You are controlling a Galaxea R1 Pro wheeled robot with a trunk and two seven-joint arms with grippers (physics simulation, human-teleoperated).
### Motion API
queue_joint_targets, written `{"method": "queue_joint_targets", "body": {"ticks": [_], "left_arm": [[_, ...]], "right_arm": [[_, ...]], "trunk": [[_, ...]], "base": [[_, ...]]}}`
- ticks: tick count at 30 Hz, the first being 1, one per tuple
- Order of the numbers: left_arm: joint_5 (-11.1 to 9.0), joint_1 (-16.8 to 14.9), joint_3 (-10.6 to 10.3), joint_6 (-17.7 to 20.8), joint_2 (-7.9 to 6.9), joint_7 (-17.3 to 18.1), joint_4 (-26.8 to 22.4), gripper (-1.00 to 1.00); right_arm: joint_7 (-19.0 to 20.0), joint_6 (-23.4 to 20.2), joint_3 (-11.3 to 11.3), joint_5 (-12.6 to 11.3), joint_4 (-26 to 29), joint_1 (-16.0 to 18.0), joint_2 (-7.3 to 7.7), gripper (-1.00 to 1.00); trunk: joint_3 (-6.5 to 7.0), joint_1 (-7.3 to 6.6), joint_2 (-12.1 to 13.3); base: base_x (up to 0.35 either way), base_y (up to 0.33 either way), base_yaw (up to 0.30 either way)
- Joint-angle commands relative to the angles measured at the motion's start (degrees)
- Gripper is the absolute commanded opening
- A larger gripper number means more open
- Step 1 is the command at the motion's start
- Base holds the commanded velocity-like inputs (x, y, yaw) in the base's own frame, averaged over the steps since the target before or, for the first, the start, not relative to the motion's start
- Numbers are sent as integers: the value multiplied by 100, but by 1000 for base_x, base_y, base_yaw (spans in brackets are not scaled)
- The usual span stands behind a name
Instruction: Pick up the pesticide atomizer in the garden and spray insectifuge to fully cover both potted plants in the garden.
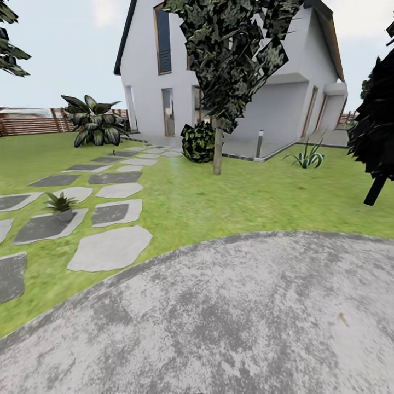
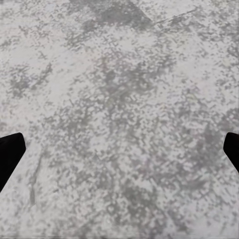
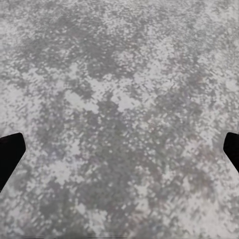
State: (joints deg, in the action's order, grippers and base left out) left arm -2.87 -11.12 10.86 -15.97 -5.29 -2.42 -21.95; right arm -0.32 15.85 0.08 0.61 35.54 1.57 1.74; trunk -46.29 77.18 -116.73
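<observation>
Both grippers are seen spread wide and empty, the left gripper (image 2: 119, 149) and the right gripper (image 3: 119, 149) each hung over the grey speckled patio (image 1: 230, 323). Nothing has been picked up, so the whole task is judged still ahead. The pesticide atomizer cannot be made out. One small potted plant (image 1: 60, 202) is counted, among the stepping stones (image 1: 111, 249) on the lawn (image 1: 219, 202) (a second is not identified).
</observation>
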Motion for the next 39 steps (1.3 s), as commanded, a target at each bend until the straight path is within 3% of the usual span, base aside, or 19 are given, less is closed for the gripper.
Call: {"method": "queue_joint_targets", "body": {"ticks": [1, 8, 16, 22, 31, 39], "left_arm": [[-33, -5, -5, -20, 1, -4, 20, 100], [-18, -4, -5, -31, 1, 3, 310, 100], [-19, -12, -5, -239, 1, 5, 348, 100], [-28, -13, -5, -252, 1, 5, 349, 100], [-30, -13, 2, -249, 11, 5, 350, 100], [-38, -13, 3, -248, 19, 13, 358, 100]], "right_arm": [[-3, 19, 1, 8, -67, 2, 1, 100], [-3, 32, 1, 1, -426, 2, -2, 100], [-3, 33, 1, 1, -450, 2, -7, 100], [-3, 33, 1, 1, -451, 2, -6, 100], [-3, 33, 3, 6, -451, 2, -7, 100], [11, 22, 23, 7, -443, 2, 1, 100]], "trunk": [[-28, 22, -44], [-91, 66, -124], [-123, 66, -124], [-237, 175, -324], [-274, 175, -324], [-313, 175, -324]], "base": [[0, 0, 278], [0, 0, 277], [0, 0, 277], [0, 0, 277], [3, 0, 275], [247, 0, 183]]}}
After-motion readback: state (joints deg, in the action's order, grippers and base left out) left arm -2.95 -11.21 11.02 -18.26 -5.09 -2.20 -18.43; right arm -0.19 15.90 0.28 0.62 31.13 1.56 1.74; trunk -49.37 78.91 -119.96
